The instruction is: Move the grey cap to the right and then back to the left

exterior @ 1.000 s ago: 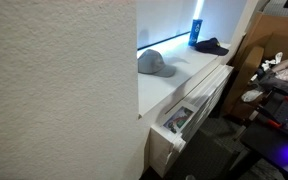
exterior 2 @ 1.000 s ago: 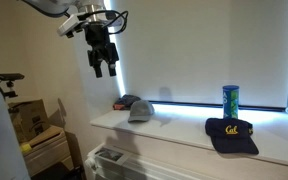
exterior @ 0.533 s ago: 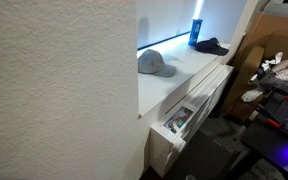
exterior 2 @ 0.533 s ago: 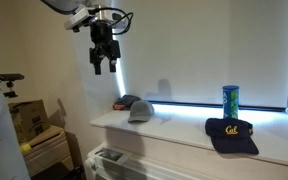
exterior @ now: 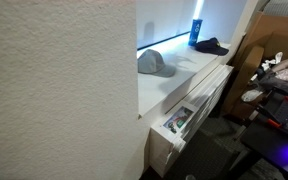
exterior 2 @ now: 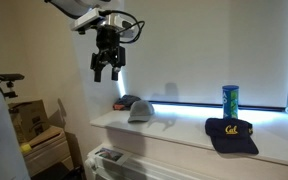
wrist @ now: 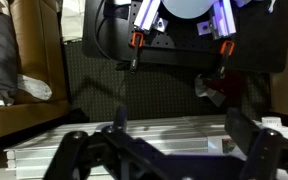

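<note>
Evidently nothing has been gripped: the end effector (exterior 2: 106, 75) hangs high in the air with its jaws spread as wide as they go and nothing between them. It points down, at about 11 o'clock from the grey cap (exterior 2: 139, 110) and well apart from it. That height is probably a safe starting pose, from which it can drop onto the crown without brushing anything on the window ledge (exterior 2: 184, 137).

The grey cap rests crown up on the ledge, near its end by the wall, and shows in both exterior views (exterior: 156, 63). A small dark thing (exterior 2: 122, 102) sits just behind it at roughly 10 o'clock; what it is I cannot tell. Towards 3 o'clock the ledge runs bare until a dark cap with yellow lettering (exterior 2: 231, 133), with a blue can (exterior 2: 230, 100) upright behind that. This bare stretch is likely the room meant for the shift right and the return.

The wrist view looks down past the widely parted fingers at ribbed metal and dark carpet below, not at the cap, so the approach has yet to be lined up.
</note>
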Controlling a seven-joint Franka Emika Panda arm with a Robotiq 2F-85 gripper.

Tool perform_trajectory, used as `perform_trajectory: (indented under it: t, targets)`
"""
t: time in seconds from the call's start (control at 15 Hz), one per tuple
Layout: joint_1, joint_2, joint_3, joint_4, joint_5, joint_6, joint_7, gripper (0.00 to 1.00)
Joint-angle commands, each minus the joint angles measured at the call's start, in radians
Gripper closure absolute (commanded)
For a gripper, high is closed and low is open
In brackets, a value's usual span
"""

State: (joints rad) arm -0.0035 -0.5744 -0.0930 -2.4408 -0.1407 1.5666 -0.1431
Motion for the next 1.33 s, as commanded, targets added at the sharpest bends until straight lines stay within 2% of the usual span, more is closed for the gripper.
perform_trajectory:
  t: [0.0, 0.13, 0.27, 0.47, 0.67, 0.73, 0.87, 0.93, 1.0, 1.07, 1.27]
  targets:
    - [-0.007, 0.0, 0.007, 0.001, 0.003, -0.001, -0.003, 0.0]
    - [-0.007, 0.003, -0.042, 0.033, 0.005, -0.07, -0.11, 0.0]
    - [0.008, 0.021, -0.048, 0.037, -0.035, -0.143, -0.213, 0.0]
    - [0.025, -0.03, -0.04, -0.048, -0.09, -0.213, -0.304, 0.0]
    - [0.071, -0.062, -0.035, -0.127, -0.103, -0.259, -0.391, 0.0]
    - [0.138, 0.02, 0.031, -0.128, -0.008, -0.228, -0.327, 0.0]
    - [0.2, 0.067, 0.079, -0.148, 0.053, -0.224, -0.326, 0.0]
    - [0.225, 0.116, 0.134, -0.147, 0.054, -0.212, -0.264, 0.0]
    - [0.232, 0.072, 0.159, -0.193, 0.014, -0.215, -0.244, 0.0]
    - [0.217, 0.056, 0.117, -0.152, 0.038, -0.235, -0.276, 0.0]
    - [0.246, 0.084, 0.167, -0.178, 0.029, -0.232, -0.24, 0.0]
